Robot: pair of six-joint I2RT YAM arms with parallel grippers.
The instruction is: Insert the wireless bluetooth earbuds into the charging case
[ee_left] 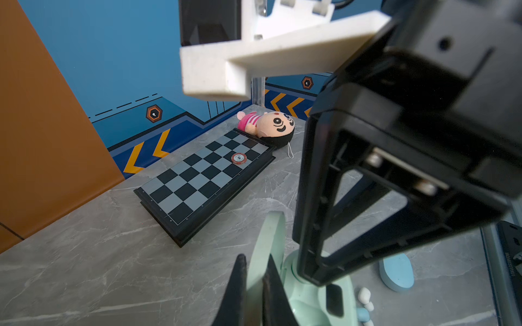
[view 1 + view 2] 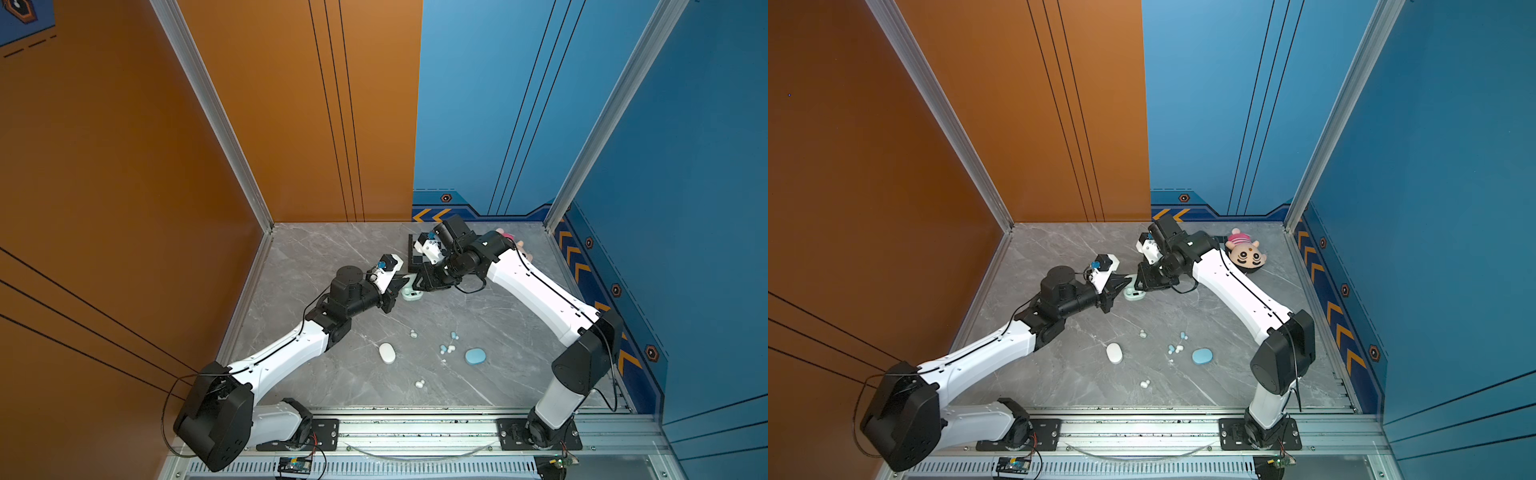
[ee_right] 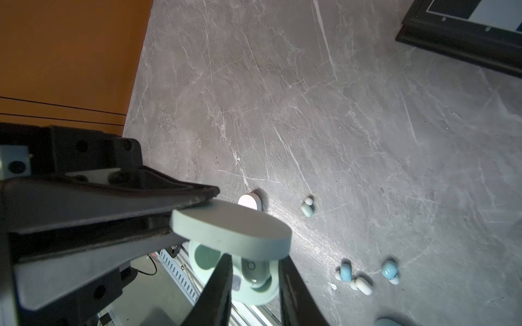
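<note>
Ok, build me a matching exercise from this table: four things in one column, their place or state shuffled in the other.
1. pale mint green plastic charging case
2. white oval plastic charging case
3. red round poker chip
4. pink-striped plush doll

A. on the black-and-grey chessboard
B. shut, flat on the grey marble table
C. open, lid pinched by the left hand
D. beside the blue wall

Pairs: 1-C, 2-B, 3-A, 4-D.

Grey marble-look floor (image 2: 332,249), orange wall (image 2: 104,166), blue chevron-trimmed walls (image 2: 478,104), seemingly aluminium corner posts (image 2: 216,112).
</note>
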